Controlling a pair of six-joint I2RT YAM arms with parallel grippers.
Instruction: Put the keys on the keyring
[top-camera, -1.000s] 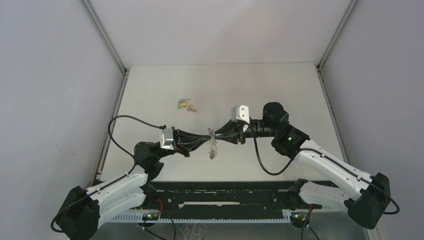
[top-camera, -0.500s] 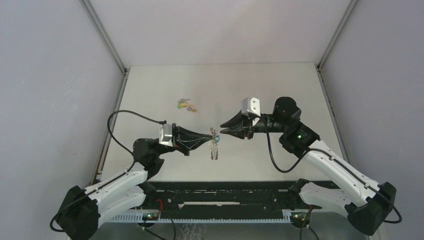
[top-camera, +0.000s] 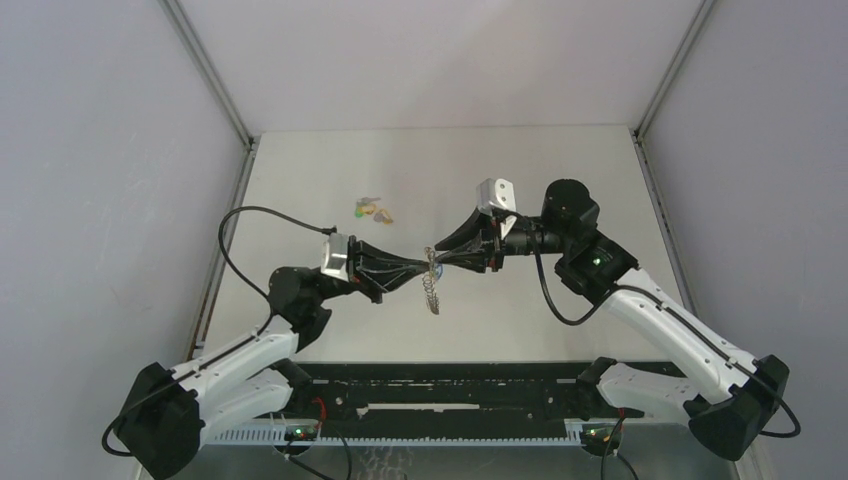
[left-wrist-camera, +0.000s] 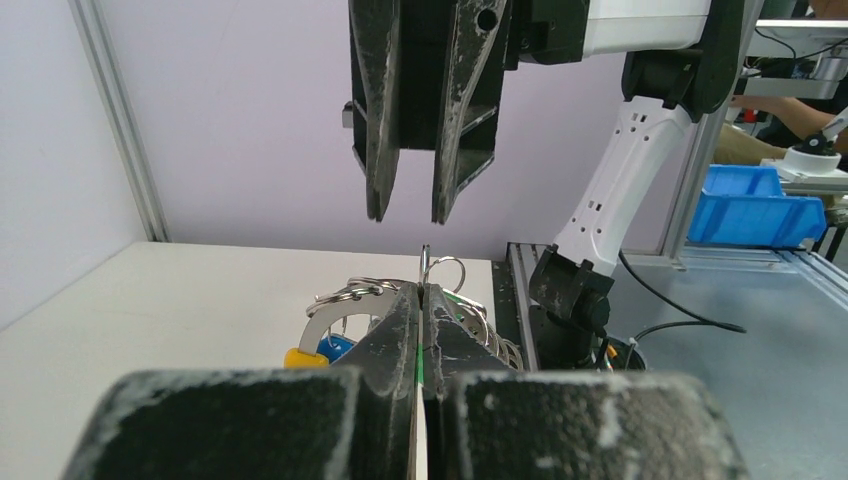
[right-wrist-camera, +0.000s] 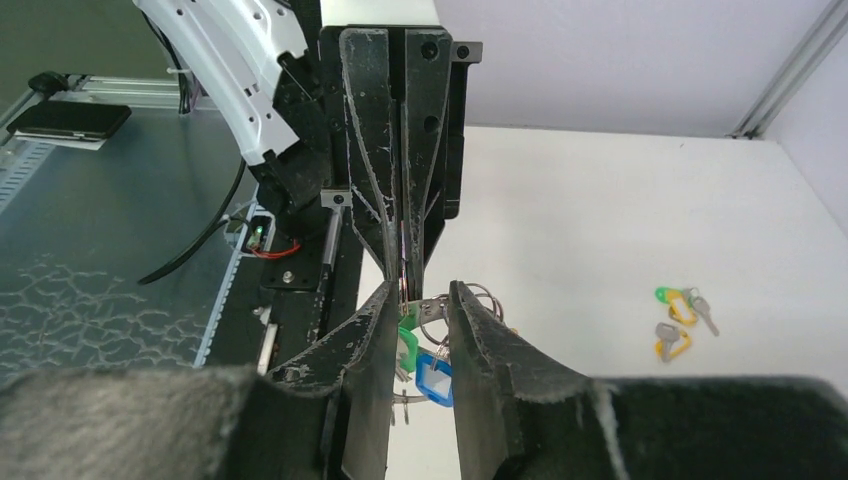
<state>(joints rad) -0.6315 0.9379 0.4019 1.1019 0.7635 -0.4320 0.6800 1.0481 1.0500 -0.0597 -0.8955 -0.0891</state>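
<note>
My left gripper (top-camera: 422, 268) is shut on the keyring (top-camera: 431, 290), a silvery coiled ring that hangs below its tips above the table. In the left wrist view the left gripper (left-wrist-camera: 421, 287) pinches the keyring (left-wrist-camera: 345, 298); a yellow-headed key (left-wrist-camera: 304, 357) and a blue one (left-wrist-camera: 337, 347) dangle from it. My right gripper (top-camera: 447, 262) faces it tip to tip, open. The right wrist view shows the right gripper (right-wrist-camera: 421, 290) with its jaws apart around the keyring (right-wrist-camera: 430, 306), a green key (right-wrist-camera: 407, 349) and a blue key (right-wrist-camera: 435, 379) hanging between them.
Loose keys (top-camera: 372, 210) with green and yellow heads lie on the white table (top-camera: 560, 170) behind the left arm, and show to the right in the right wrist view (right-wrist-camera: 680, 318). Grey walls and metal posts enclose the table.
The right gripper drew back to the right, away from the ring, then came back to it with its jaws slightly wider. The left gripper stayed shut on the keyring and rose slightly.
</note>
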